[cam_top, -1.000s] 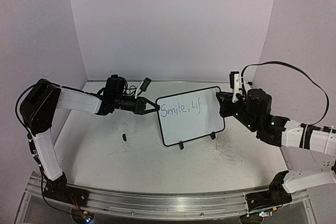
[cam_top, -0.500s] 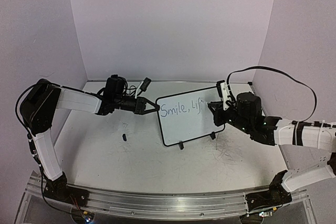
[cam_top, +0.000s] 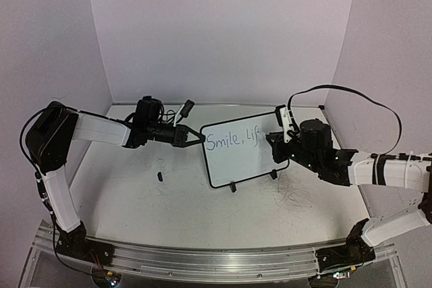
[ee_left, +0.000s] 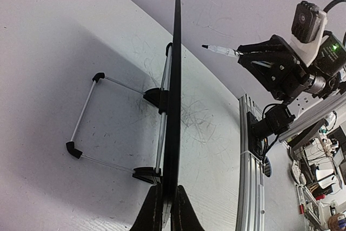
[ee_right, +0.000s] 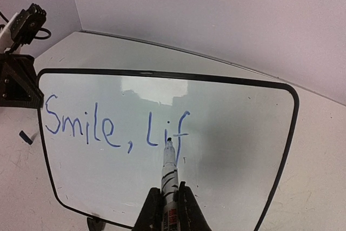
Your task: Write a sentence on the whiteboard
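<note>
Whiteboard (cam_top: 246, 153) stands mid-frame in the top view, its left edge clamped by the left gripper (cam_top: 200, 138). Pinching a marker (ee_right: 170, 171), the right gripper (ee_right: 167, 209) holds its tip at the sentence (ee_right: 116, 125), which reads only "Smile, Lif"; the rest seems unwritten.

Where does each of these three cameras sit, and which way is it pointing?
Top external: fixed high behind the arms, looking down and forward at the table; both arms show, the whiteboard between them.
Left wrist: rides the left gripper, looking along the whiteboard's edge toward the right arm; its own fingers clamp the frame.
Right wrist: rides the right gripper, facing the whiteboard's front; its fingers hold the marker.
Shared: both wrist views show the whiteboard and the other arm's gripper.
</note>
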